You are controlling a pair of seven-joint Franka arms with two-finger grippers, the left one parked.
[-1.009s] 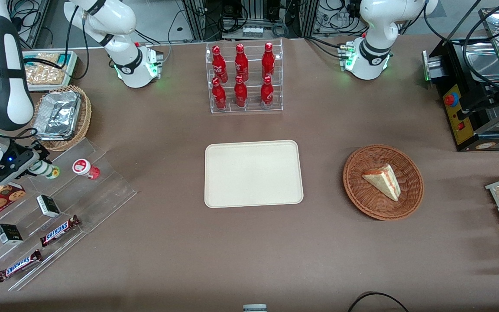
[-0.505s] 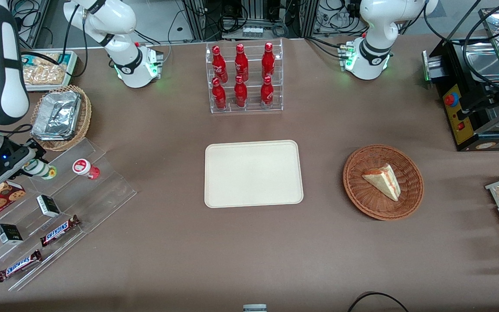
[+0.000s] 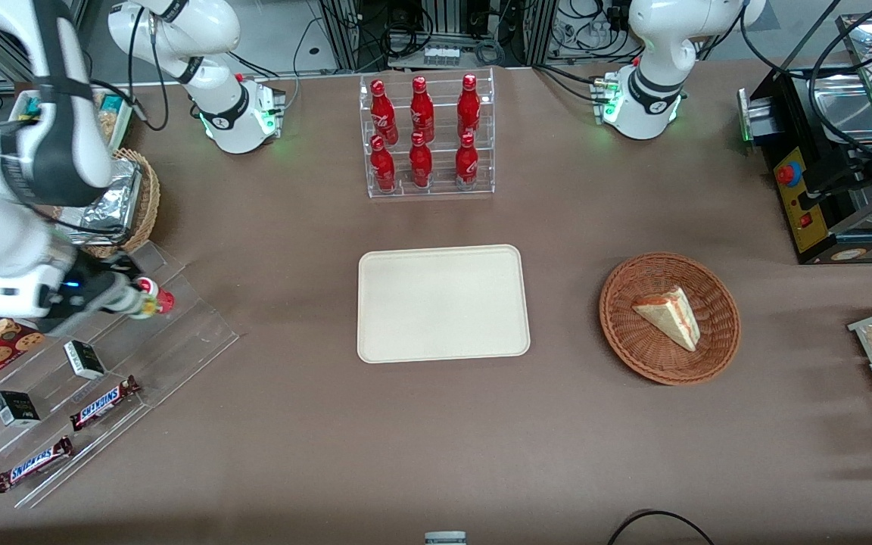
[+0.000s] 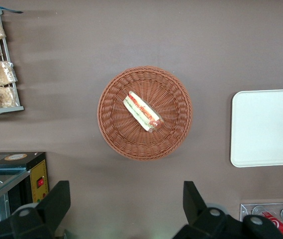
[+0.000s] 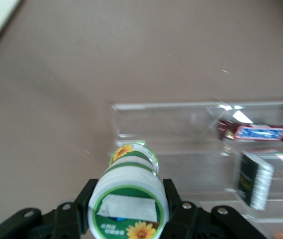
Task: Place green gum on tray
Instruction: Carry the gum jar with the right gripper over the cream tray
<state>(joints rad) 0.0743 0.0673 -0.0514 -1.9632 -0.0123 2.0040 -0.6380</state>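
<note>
The green gum [image 3: 137, 304] is a white canister with a green-and-yellow label, held upright in my right gripper [image 3: 133, 302]. The gripper is shut on it above the clear acrylic stand [image 3: 179, 333], toward the working arm's end of the table. In the right wrist view the gum's green-ringed lid [image 5: 128, 211] faces the camera between the black fingers [image 5: 87, 201]. The red-lidded canister [image 3: 156, 294] stands right beside the held gum, partly covered by it. The cream tray [image 3: 443, 303] lies flat at the table's middle, bare, well apart from the gripper. It also shows in the left wrist view [image 4: 268, 127].
The stand holds two Snickers bars [image 3: 103, 401], one also in the right wrist view [image 5: 254, 132], and small black boxes [image 3: 84, 358]. A wicker basket with a foil tray [image 3: 126, 204] sits close by. A rack of red bottles [image 3: 425, 136] and a basket with a sandwich [image 3: 669, 318] surround the tray.
My gripper has lifted the green gum off the stand and carried it toward the tray. It now overlaps the red-lidded canister in the front view.
</note>
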